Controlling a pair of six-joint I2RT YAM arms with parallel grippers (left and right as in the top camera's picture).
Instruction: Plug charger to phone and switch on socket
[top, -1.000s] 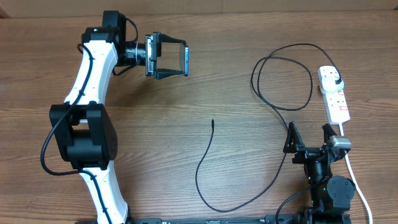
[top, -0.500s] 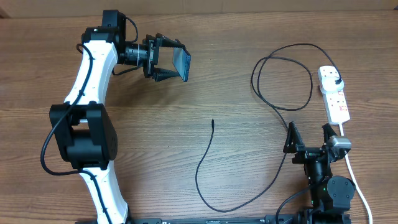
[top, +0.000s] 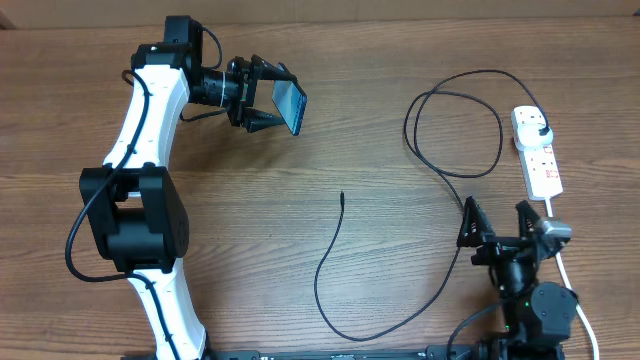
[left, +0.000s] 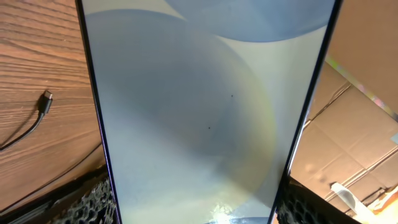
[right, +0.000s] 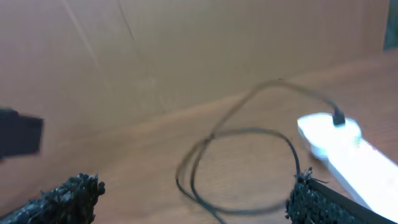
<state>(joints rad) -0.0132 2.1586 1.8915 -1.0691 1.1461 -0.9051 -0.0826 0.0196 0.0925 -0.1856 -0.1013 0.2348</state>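
Observation:
My left gripper (top: 268, 98) is shut on the phone (top: 291, 103) and holds it tilted above the far left of the table. The phone's lit screen fills the left wrist view (left: 205, 106), between the jaws. The black charger cable (top: 345, 255) lies across the table; its connector tip (top: 342, 196) rests mid-table and shows in the left wrist view (left: 46, 99). Its loop (top: 455, 120) runs to the black plug (top: 541, 126) seated in the white power strip (top: 538, 152). My right gripper (top: 497, 228) is open and empty near the front right, facing the loop (right: 239, 162) and the strip (right: 348, 146).
The strip's thick white cord (top: 570, 285) runs down the right side past my right arm. Brown cardboard walls (right: 186, 50) stand behind the table. The left arm (top: 140, 180) spans the left side of the table.
My left gripper has turned at the wrist with the phone, tilting it so the screen faces more upward. My right gripper has shifted slightly. The cable has not moved.

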